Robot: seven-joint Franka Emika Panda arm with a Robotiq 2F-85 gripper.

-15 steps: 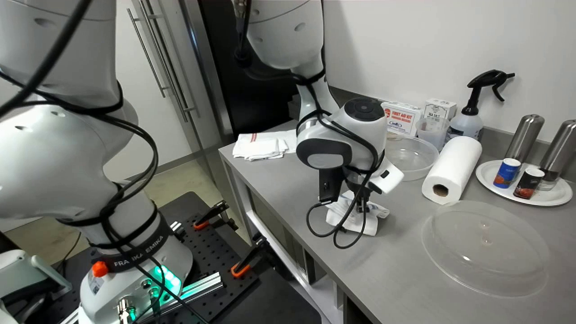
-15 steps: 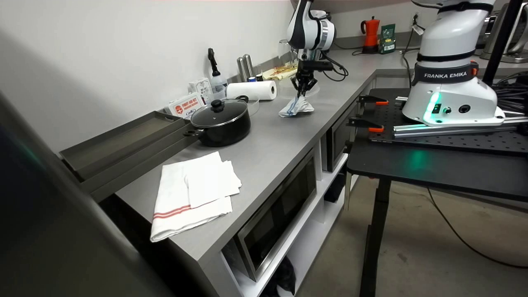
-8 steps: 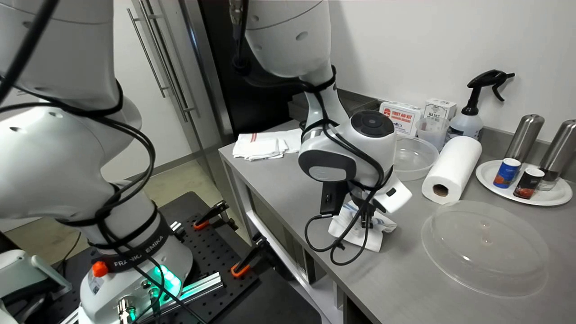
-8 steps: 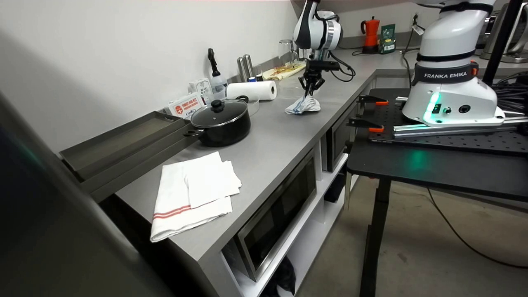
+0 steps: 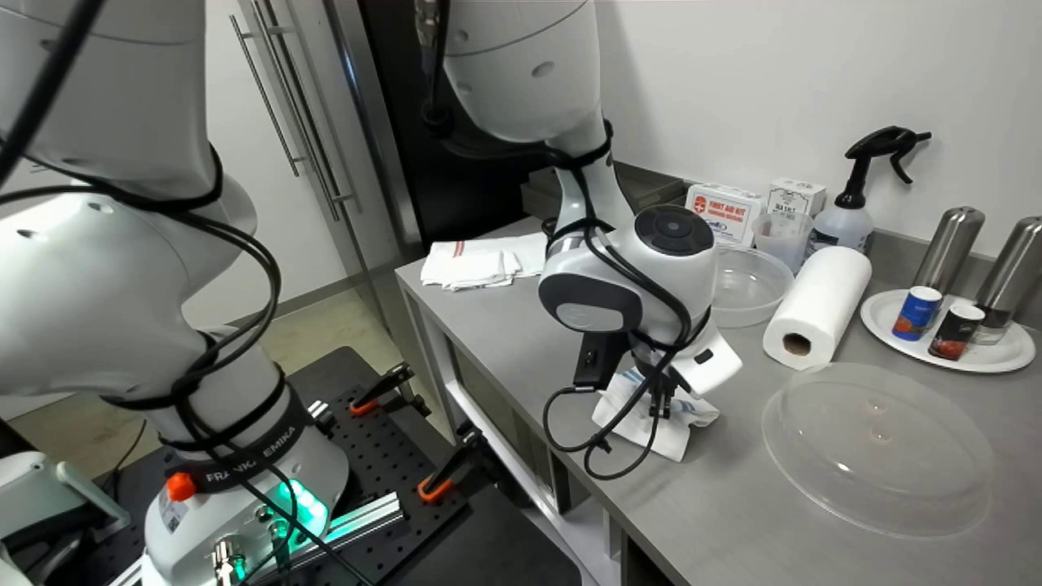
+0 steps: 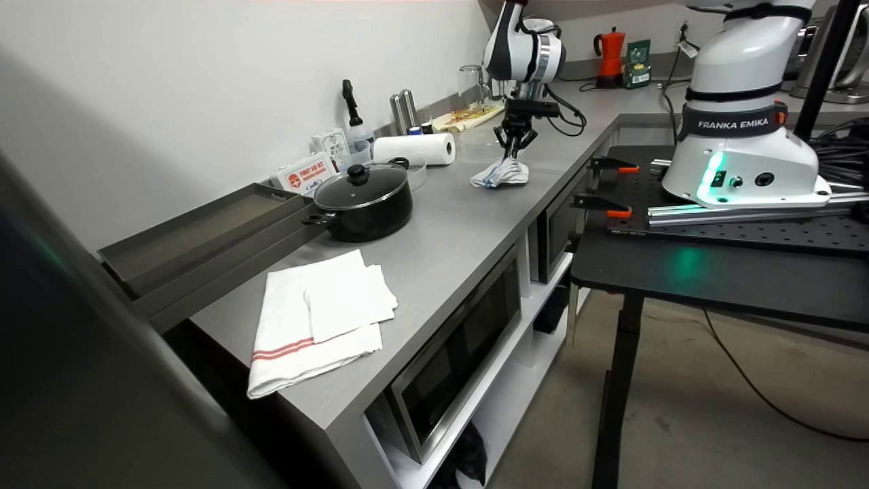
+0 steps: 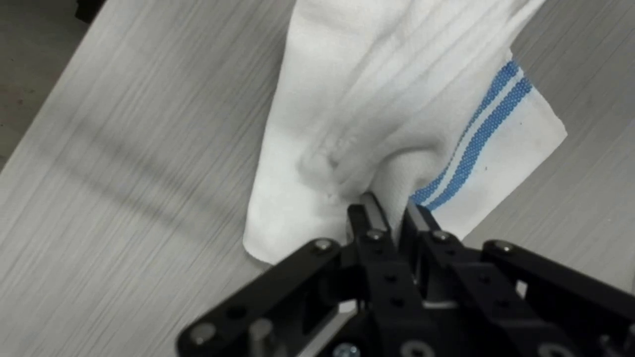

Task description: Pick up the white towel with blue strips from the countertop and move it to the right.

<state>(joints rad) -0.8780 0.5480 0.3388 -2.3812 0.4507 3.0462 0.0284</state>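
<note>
The white towel with blue stripes (image 5: 619, 407) is bunched on the grey countertop (image 5: 733, 488) and shows in both exterior views, here too (image 6: 499, 174). Its lower part appears to rest on the counter. In the wrist view the towel (image 7: 292, 163) spreads beyond the fingers, with two blue stripes on the right and a raised fold in the middle. My gripper (image 7: 390, 201) points down with its fingers close together on that fold. In the exterior views the gripper (image 5: 661, 404) is partly hidden by cables, and its fingertips (image 6: 510, 156) meet the towel's top.
A clear lid (image 5: 879, 456), paper towel roll (image 5: 818, 308), clear bowl (image 5: 745, 285) and white plate (image 5: 1009, 354) with shakers stand near the towel. A black pot (image 6: 366, 207) and white towels with red stripes (image 6: 285, 350) lie farther along. The counter's front edge (image 6: 468, 265) is close.
Over the last second my gripper and the towel moved together down the picture in the first exterior view and slightly to the right in the second, and the towel settled lower. In the last half second they barely moved.
</note>
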